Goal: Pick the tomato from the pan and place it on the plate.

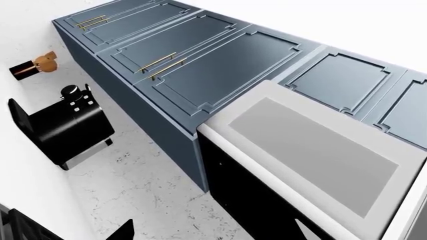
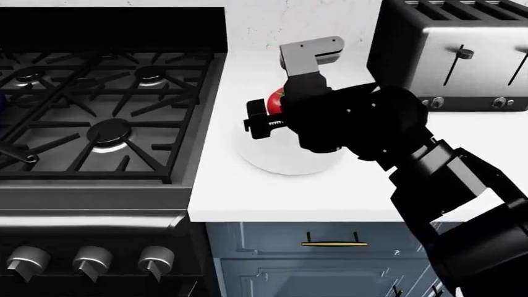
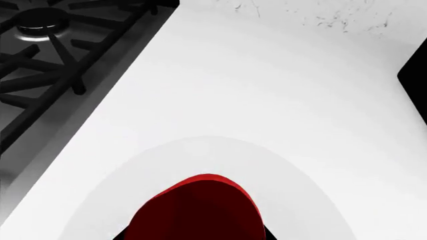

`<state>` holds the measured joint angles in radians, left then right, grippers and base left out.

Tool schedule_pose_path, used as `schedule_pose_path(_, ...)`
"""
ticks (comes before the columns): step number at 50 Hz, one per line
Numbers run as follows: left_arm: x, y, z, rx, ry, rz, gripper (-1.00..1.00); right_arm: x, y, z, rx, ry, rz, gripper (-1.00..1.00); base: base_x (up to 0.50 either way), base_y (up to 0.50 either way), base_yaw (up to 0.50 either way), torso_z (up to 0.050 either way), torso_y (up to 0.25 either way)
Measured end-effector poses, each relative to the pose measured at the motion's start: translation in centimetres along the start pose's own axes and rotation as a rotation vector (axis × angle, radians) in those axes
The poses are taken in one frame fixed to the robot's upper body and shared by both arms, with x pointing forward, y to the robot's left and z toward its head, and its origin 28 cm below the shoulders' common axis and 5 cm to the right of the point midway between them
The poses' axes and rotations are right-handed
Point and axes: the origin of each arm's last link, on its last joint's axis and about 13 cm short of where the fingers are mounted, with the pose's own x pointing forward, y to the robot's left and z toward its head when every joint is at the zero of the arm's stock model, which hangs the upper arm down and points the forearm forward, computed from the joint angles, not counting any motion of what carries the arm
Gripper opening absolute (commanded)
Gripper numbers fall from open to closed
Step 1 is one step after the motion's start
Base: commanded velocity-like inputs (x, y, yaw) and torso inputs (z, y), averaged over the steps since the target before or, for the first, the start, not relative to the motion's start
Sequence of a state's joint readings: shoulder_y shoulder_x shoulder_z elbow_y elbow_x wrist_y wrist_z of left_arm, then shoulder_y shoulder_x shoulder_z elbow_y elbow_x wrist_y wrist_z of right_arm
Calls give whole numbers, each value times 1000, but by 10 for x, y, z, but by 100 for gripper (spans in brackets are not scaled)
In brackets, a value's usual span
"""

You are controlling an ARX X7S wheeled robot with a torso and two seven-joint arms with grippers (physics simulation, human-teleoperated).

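Right now hovering over plate (image 2: pixel 272 158) on counter (image 2: pixel 347 185); right tool (image 2: pixel 276 114) apparently clamped on tomato (image 2: pixel 275 101); left tool out of sight

- Premises: a domestic kitchen, rendered in simulation.
- Gas stove (image 2: pixel 99 117) with black burner grates, and control knobs (image 2: pixel 91 263) along its front.
- White countertop (image 2: pixel 330 192) with a marbled white backsplash (image 2: pixel 305 18) behind it.
- Chrome toaster (image 2: pixel 462 52) standing on the counter.
- Blue-grey panelled cabinets (image 1: pixel 200 65) with brass bar handles (image 1: pixel 157 62); the same handle type on a drawer below the counter (image 2: pixel 334 243).
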<state>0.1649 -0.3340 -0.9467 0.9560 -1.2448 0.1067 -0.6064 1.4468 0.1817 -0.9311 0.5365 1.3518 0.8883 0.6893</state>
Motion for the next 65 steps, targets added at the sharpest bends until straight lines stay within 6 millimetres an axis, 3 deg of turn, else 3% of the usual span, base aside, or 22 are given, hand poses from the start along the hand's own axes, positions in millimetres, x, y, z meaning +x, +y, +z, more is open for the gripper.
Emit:
schedule_pose_path(15, 0, 0, 0, 1, -1, 0, 100, 2, 1, -2, -14, 13, -3, -100, 0, 0, 0, 1, 0)
schedule_pose_path(16, 0, 0, 0, 1, -1, 0, 100, 2, 1, -3, -15, 13, -4, 100, 0, 0, 0, 0, 0)
schedule_pose_path(41, 0, -1, 0, 0, -3, -2, 100, -3, -3, 5, -32, -21, -19, 100, 0, 0, 0, 0, 0)
schedule_pose_path(65, 0, 0, 1, 0, -6, -2, 100, -40, -10, 34, 13, -157, 14, 100, 0, 0, 0, 0, 0)
